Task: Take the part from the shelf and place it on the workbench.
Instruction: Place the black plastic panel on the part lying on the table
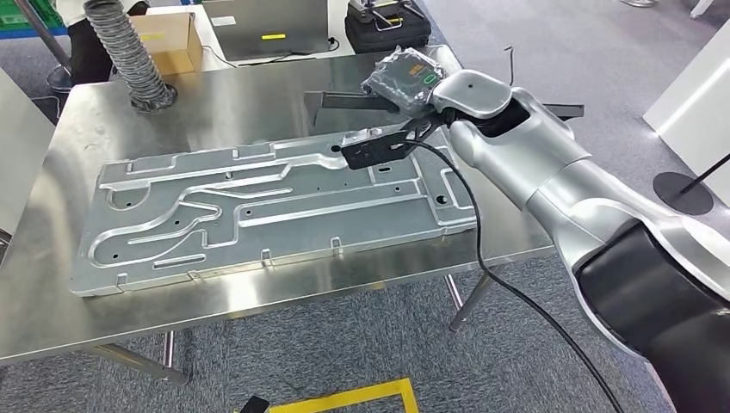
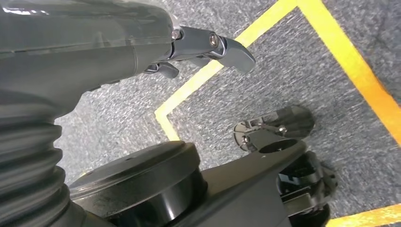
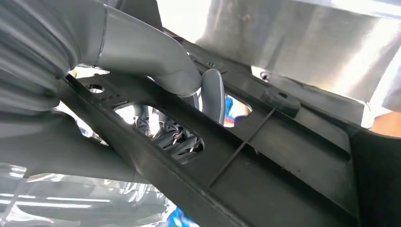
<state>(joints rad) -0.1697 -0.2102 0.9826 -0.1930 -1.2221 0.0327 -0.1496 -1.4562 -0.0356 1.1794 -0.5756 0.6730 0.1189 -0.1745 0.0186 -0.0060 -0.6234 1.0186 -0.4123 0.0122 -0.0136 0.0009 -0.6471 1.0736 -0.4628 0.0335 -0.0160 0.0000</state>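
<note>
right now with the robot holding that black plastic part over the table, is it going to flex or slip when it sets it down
The black plastic part looks thin and ribbed with cut-outs, so probably light and fairly stiff, with some flex along its length. The right hand grips it through an opening, which should limit slipping. Set on the embossed metal panel, it may rock or slide on the smooth raised ridges.

The left robot hand [image 2: 208,49] hangs empty, fingers apart, over grey carpet [image 2: 293,90] with yellow tape [image 2: 340,52].

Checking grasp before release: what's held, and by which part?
Right hand holds the black part, thumb on its top face, fingers through a cutout. Left hand holds nothing.
</note>
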